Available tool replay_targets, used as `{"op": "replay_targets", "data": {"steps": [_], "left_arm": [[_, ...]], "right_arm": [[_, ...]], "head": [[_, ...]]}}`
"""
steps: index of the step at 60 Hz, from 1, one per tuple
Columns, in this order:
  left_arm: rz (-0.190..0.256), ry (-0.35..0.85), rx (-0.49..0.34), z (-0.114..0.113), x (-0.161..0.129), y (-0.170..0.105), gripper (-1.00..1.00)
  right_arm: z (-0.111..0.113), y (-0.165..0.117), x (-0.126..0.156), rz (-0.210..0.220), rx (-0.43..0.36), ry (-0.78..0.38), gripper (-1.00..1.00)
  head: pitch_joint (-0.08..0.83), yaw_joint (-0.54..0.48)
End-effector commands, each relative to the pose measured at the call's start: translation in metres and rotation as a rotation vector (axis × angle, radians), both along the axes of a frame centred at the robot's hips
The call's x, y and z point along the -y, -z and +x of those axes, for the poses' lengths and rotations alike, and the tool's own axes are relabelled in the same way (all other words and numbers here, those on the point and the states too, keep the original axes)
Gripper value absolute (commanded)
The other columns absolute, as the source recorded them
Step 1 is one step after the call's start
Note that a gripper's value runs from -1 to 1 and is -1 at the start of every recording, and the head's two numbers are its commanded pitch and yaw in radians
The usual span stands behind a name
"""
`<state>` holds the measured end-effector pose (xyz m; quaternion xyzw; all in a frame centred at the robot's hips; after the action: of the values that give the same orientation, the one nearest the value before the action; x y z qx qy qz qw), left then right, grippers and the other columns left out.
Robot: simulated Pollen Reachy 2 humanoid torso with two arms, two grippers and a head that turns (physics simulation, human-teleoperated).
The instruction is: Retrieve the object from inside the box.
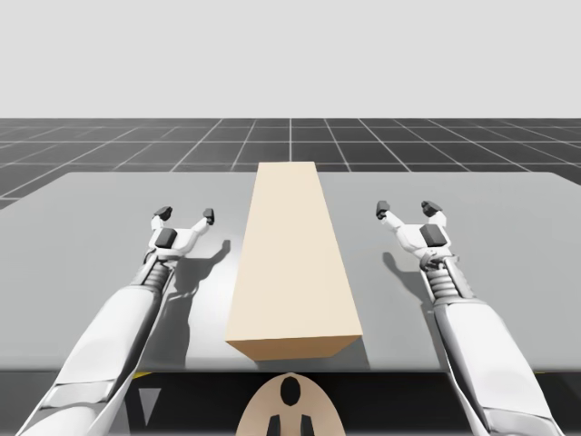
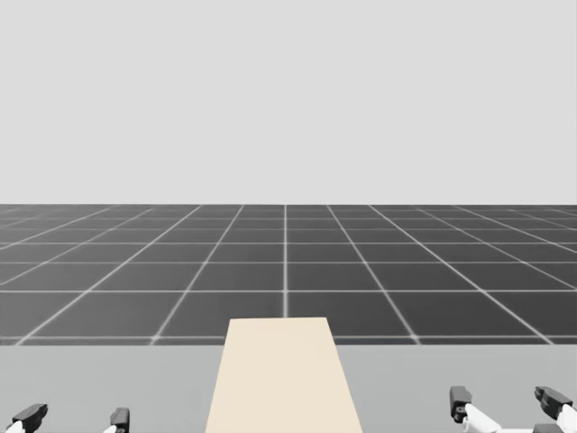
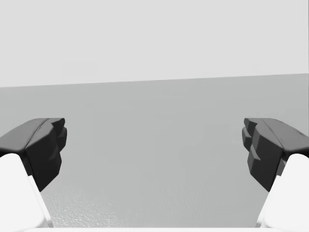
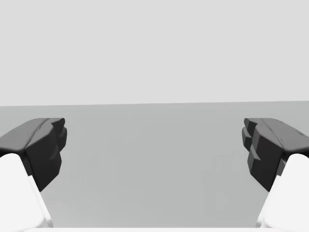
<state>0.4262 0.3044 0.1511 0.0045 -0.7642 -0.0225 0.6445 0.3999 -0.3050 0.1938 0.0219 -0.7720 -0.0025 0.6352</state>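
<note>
A long tan box [image 1: 289, 259] lies closed along the middle of the grey table [image 1: 91, 236], running from the near edge toward the far edge; the head view has the box [image 2: 284, 379] low in the middle. Nothing of its inside can be seen. My left gripper [image 1: 185, 215] hovers open to the left of the box, well apart from it. My right gripper [image 1: 408, 210] hovers open on the box's right side, also apart. Both wrist views look over bare table between wide-spread dark fingers [image 3: 46, 145] [image 4: 46, 145]. In the head view the left gripper [image 2: 74, 418] and right gripper [image 2: 507, 400] flank the box.
The table's far edge [image 1: 163, 173] gives way to a dark gridded floor [image 2: 288, 271]. Bare table surface lies on both sides of the box.
</note>
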Motion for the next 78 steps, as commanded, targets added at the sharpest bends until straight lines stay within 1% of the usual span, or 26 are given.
{"op": "replay_targets", "data": {"steps": [1,5,8,13,15,17,21,22,25,28,31,36,38,42,43,48,55,64,65,71,72,73,74,76,77,78], "left_arm": [[0.007,0.003,-0.001,0.0,0.0,0.0,-1.0],[0.009,0.008,-0.003,0.0,0.001,0.0,-1.0],[0.014,0.035,-0.015,0.0,0.002,0.002,-1.0],[0.035,0.095,-0.034,-0.002,0.006,0.004,-1.0],[0.044,0.13,-0.045,-0.003,0.008,0.005,-1.0],[0.07,0.166,-0.052,-0.004,0.013,0.007,-1.0],[0.083,0.235,-0.064,-0.008,0.017,0.008,-1.0],[0.099,0.275,-0.063,-0.01,0.021,0.009,-1.0],[0.116,0.35,-0.062,-0.015,0.027,0.01,-1.0],[0.128,0.413,-0.056,-0.02,0.033,0.01,-1.0],[0.154,0.494,-0.049,-0.026,0.039,0.011,-1.0],[0.189,0.597,-0.037,-0.035,0.048,0.013,-1.0],[0.2,0.613,-0.031,-0.036,0.05,0.014,-1.0],[0.225,0.675,-0.025,-0.042,0.056,0.015,-1.0],[0.24,0.702,-0.02,-0.044,0.058,0.016,-1.0],[0.258,0.755,-0.016,-0.049,0.063,0.018,-1.0],[0.262,0.829,-0.02,-0.056,0.07,0.018,-1.0],[0.264,0.892,-0.024,-0.063,0.079,0.016,-1.0],[0.247,0.911,-0.026,-0.064,0.082,0.015,-1.0],[0.238,0.97,-0.044,-0.066,0.091,0.013,-1.0],[0.243,0.978,-0.047,-0.067,0.093,0.013,-1.0],[0.27,0.984,-0.043,-0.067,0.096,0.012,-1.0],[0.27,0.99,-0.046,-0.067,0.097,0.012,-1.0],[0.26,1.01,-0.054,-0.067,0.101,0.012,-1.0],[0.243,1.041,-0.066,-0.067,0.105,0.012,-1.0],[0.244,1.046,-0.067,-0.067,0.106,0.012,-1.0]], "right_arm": [[-0.003,0.001,-0.001,-0.008,0.003,0.018,-1.0],[-0.002,0.002,-0.003,-0.008,-0.016,-0.048,-1.0],[0.0,0.005,-0.005,-0.031,-0.033,-0.074,-1.0],[-0.001,0.007,-0.01,-0.04,-0.058,-0.131,-1.0],[-0.001,0.009,-0.012,-0.04,-0.069,-0.144,-1.0],[-0.001,0.011,-0.015,-0.072,-0.072,-0.174,-1.0],[-0.001,0.013,-0.018,-0.062,-0.093,-0.221,-1.0],[-0.002,0.015,-0.021,-0.066,-0.105,-0.254,-1.0],[-0.003,0.018,-0.025,-0.109,-0.104,-0.296,-1.0],[-0.006,0.019,-0.03,-0.102,-0.105,-0.333,-1.0],[-0.009,0.02,-0.035,-0.116,-0.089,-0.398,-1.0],[-0.015,0.022,-0.045,-0.109,-0.065,-0.512,-1.0],[-0.017,0.022,-0.047,-0.122,-0.058,-0.537,-1.0],[-0.023,0.024,-0.056,-0.124,-0.027,-0.623,-1.0],[-0.026,0.025,-0.06,-0.138,-0.011,-0.657,-1.0],[-0.032,0.026,-0.067,-0.15,0.013,-0.717,-1.0],[-0.035,0.027,-0.07,-0.178,0.033,-0.744,-1.0],[-0.037,0.028,-0.064,-0.179,0.051,-0.747,-1.0],[-0.038,0.028,-0.061,-0.183,0.055,-0.744,-1.0],[-0.041,0.027,-0.055,-0.18,0.067,-0.741,-1.0],[-0.041,0.027,-0.054,-0.18,0.068,-0.74,-1.0],[-0.042,0.026,-0.053,-0.183,0.07,-0.737,-1.0],[-0.042,0.026,-0.053,-0.185,0.072,-0.737,-1.0],[-0.043,0.026,-0.052,-0.187,0.075,-0.739,-1.0],[-0.044,0.026,-0.052,-0.188,0.077,-0.74,-1.0],[-0.044,0.026,-0.052,-0.191,0.078,-0.741,-1.0]], "head": [[0.004,-0.01],[0.003,-0.01],[0.003,-0.01],[0.004,-0.01],[0.005,-0.01],[0.006,-0.01],[0.006,-0.01],[0.006,-0.01],[0.006,-0.01],[0.006,-0.01],[0.007,-0.01],[0.008,-0.01],[0.008,-0.01],[0.009,-0.01],[0.01,-0.01],[0.012,-0.01],[0.011,-0.01],[0.014,-0.02],[0.015,-0.02],[0.018,-0.02],[0.018,-0.02],[0.02,-0.02],[0.02,-0.02],[0.02,-0.02],[0.021,-0.02],[0.022,-0.02]]}}
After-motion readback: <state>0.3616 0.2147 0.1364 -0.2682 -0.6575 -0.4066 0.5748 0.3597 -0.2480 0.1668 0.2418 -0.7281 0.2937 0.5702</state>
